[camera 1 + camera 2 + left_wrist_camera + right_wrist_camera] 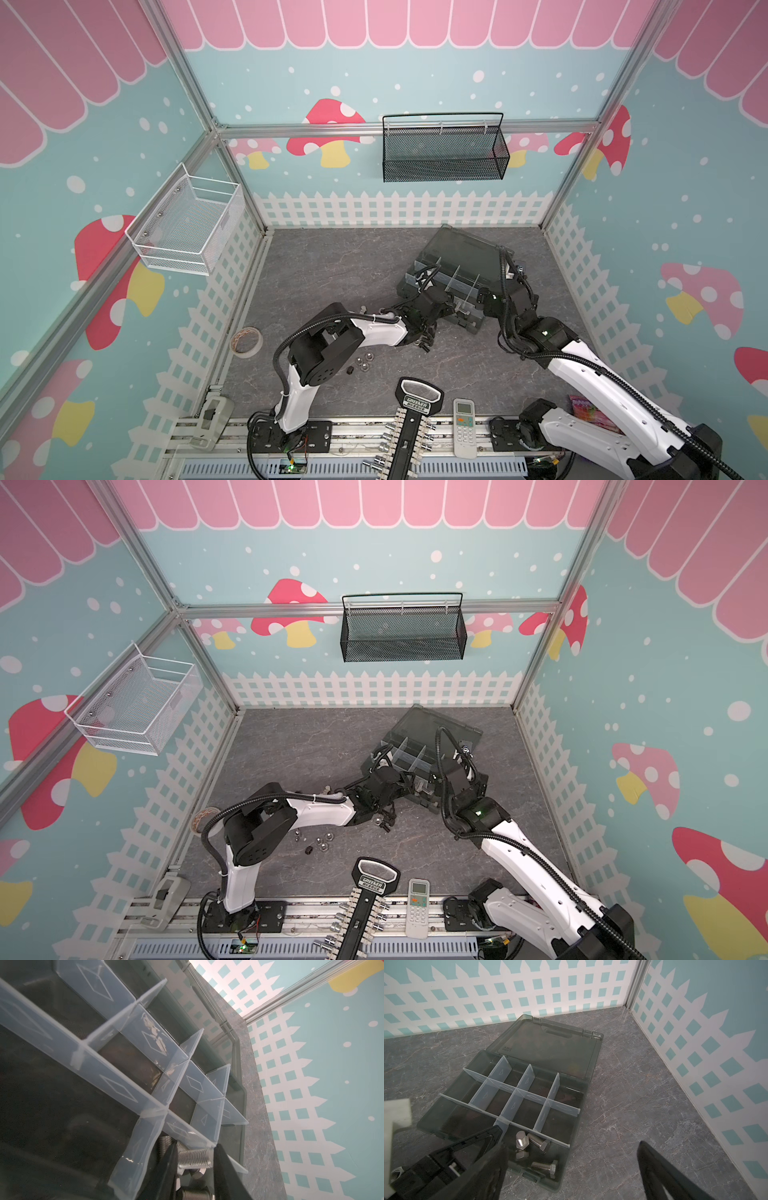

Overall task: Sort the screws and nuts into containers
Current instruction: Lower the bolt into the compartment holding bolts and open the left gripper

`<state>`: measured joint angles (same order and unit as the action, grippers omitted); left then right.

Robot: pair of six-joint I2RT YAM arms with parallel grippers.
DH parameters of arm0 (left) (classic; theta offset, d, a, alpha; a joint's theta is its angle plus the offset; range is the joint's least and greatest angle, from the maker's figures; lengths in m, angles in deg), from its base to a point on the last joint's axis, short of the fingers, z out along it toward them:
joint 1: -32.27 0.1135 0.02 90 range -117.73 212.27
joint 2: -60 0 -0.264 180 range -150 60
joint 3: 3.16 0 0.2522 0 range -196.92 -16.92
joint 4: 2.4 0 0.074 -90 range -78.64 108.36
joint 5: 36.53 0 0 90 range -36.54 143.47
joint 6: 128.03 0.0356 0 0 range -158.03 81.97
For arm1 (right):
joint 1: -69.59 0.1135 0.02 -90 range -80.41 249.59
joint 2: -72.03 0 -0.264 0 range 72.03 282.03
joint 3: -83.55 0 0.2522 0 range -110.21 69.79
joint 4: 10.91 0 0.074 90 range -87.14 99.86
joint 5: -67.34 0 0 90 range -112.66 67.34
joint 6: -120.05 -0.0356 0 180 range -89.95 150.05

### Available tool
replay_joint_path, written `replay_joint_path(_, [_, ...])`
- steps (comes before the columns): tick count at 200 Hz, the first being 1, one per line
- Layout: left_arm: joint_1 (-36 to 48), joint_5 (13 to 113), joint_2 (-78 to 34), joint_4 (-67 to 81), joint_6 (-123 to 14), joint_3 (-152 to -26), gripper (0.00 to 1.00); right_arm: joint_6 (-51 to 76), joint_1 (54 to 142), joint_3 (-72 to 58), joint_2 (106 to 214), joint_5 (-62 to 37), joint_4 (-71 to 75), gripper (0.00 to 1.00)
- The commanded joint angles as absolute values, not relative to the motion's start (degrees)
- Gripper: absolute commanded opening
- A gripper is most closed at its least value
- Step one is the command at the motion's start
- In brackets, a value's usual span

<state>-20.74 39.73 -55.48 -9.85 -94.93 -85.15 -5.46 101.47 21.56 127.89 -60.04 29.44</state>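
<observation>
The dark grey organiser box (457,253) lies open at the back right, its containers (517,1093) split by light dividers (116,1076). Three silver hex-head screws (544,1165) lie in the near corner compartment. My left gripper (194,1159) reaches into that compartment, jaws parted, with one silver screw (193,1157) lying crosswise between the fingers, clear of one pad. In both top views the left gripper (455,311) (415,787) hangs over the box's near edge. My right gripper (571,1145) (486,303) stands wide open and empty beside that corner. Loose nuts (365,361) (322,841) and black screws (386,824) lie on the table.
A tape roll (246,340) sits at the left. A socket rack (409,432) and a remote (464,428) lie along the front edge. A black mesh basket (444,151) and a white wire basket (187,226) hang on the walls.
</observation>
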Motion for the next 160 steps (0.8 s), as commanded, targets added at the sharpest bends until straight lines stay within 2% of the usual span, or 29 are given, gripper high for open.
replay_joint_path(1, [-21.43, 35.49, -50.10, -10.80, -92.60, -83.19, 0.34, -6.25, 101.40, 21.96, 128.54, -59.53, 28.28, 0.98])
replay_joint_path(30, [-21.35, 31.88, -45.33, -10.62, -90.70, -79.90, 0.41, -5.66, 101.35, 21.72, 130.03, -58.01, 27.40, 1.00])
replay_joint_path(60, [-21.17, 27.63, -39.28, -8.91, -89.34, -75.52, 0.55, -3.94, 101.39, 21.22, 132.69, -54.29, 25.97, 0.91])
replay_joint_path(75, [-20.84, 25.06, -35.98, -7.11, -88.54, -73.38, 0.68, -4.26, 101.37, 20.99, 134.30, -52.57, 25.97, 0.85])
replay_joint_path(111, [-19.75, 18.68, -28.29, 2.95, -87.50, -70.35, 0.99, -6.42, 101.38, 21.73, 136.59, -45.40, 24.72, 0.82])
replay_joint_path(160, [-16.42, 13.64, -19.12, 16.33, -89.69, -66.15, 1.00, -10.42, 101.40, 23.61, 141.70, -37.51, 22.85, 0.78])
